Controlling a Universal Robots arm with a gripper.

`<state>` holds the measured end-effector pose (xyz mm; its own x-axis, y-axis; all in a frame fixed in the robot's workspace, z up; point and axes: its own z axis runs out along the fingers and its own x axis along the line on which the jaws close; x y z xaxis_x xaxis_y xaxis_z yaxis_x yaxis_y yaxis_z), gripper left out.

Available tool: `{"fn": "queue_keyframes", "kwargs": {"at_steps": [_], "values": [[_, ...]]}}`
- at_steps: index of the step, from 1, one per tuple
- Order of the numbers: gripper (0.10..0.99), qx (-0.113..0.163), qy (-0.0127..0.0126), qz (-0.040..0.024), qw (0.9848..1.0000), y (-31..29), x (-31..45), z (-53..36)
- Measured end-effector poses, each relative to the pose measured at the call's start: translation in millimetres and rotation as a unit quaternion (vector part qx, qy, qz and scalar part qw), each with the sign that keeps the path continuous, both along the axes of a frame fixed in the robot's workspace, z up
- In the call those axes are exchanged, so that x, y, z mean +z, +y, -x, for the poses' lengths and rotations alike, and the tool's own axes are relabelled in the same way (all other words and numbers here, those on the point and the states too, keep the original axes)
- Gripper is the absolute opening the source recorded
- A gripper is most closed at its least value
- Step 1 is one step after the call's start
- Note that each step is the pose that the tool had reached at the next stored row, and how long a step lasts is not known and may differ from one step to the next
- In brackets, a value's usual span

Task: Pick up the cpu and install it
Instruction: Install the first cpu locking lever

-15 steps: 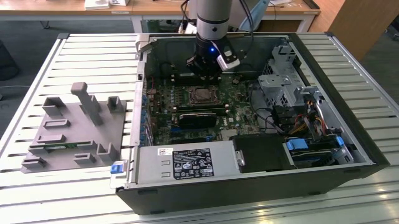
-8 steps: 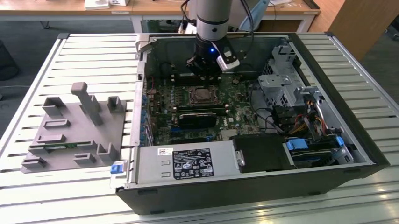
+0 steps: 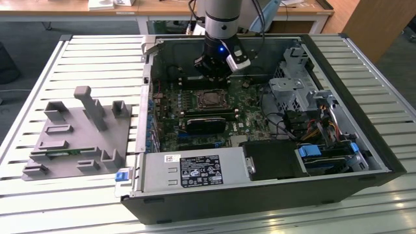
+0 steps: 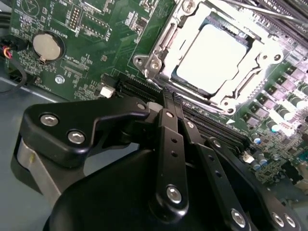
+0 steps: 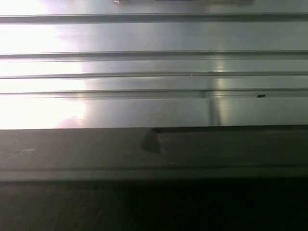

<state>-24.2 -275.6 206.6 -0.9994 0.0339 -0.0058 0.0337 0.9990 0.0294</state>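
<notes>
An open computer case (image 3: 260, 195) lies on a slatted table (image 3: 97, 63). The gripper (image 3: 217, 73) hangs over the motherboard's far part (image 3: 195, 112). A grey fixture (image 3: 78, 141) sits at the exterior view's left.

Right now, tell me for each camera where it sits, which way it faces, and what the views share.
Exterior view: off the arm, above, looking down on the open PC case and grey fixture; the arm and gripper show.
Second wrist view: on the wrist, facing down past the gripper at the cpu in its socket.
First wrist view: on the wrist, facing ribbed metal; no arm part.
Shared: exterior and second wrist views both show gripper and motherboard.
</notes>
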Motion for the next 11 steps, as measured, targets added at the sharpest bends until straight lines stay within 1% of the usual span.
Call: {"fn": "queue_keyframes", "kwargs": {"at_steps": [11], "values": [[0.106, 0.0, 0.0001, 0.0, 1.0, -3.6, 0.1, -0.1]]}}
